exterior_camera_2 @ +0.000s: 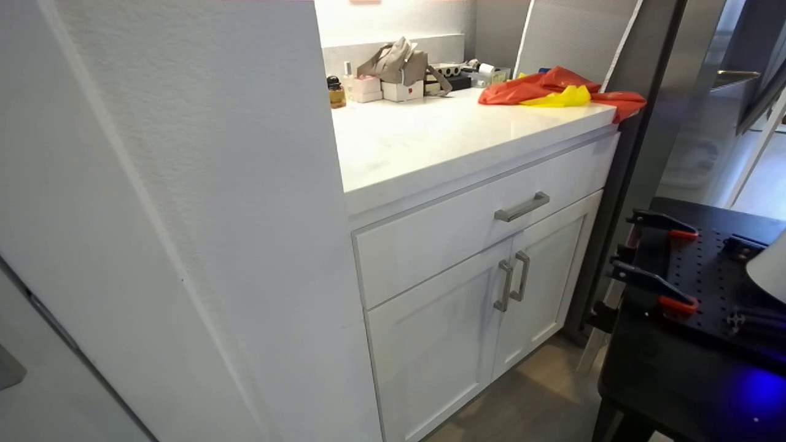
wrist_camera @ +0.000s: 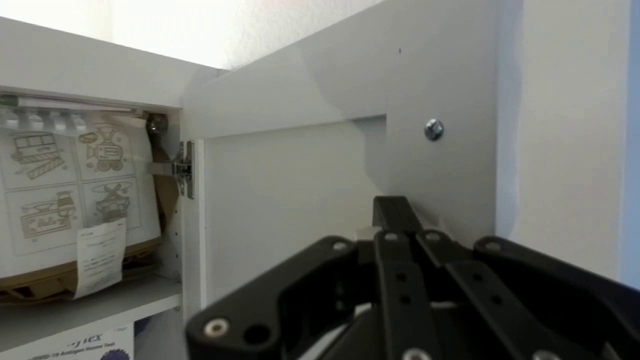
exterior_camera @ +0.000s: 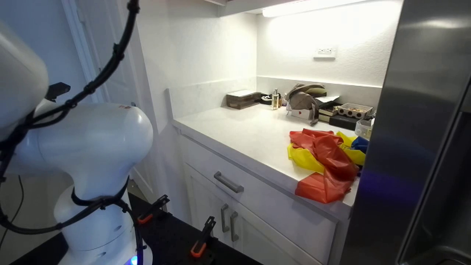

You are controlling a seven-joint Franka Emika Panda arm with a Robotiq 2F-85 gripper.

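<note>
In the wrist view my black gripper (wrist_camera: pixel 397 215) is shut, its fingertips together, with nothing visible between them. It is in front of the inner face of an open white cabinet door (wrist_camera: pixel 280 185), near the door's free edge; whether it touches the door cannot be told. A screw (wrist_camera: pixel 434 129) shows on the door above the fingertips. A metal hinge (wrist_camera: pixel 182 170) joins the door to the cabinet at the left. The gripper and this open door are out of view in both exterior views, where only part of the white arm (exterior_camera: pixel 92 140) shows.
Inside the cabinet are a paper bag with drawings (wrist_camera: pixel 40 220), a receipt (wrist_camera: pixel 101 257) and a test box (wrist_camera: pixel 95 345) under the shelf (wrist_camera: pixel 150 305). A counter (exterior_camera: pixel 235 129) bears a red and yellow cloth (exterior_camera: pixel 331 158). A steel fridge (exterior_camera: pixel 404 147) stands beside it.
</note>
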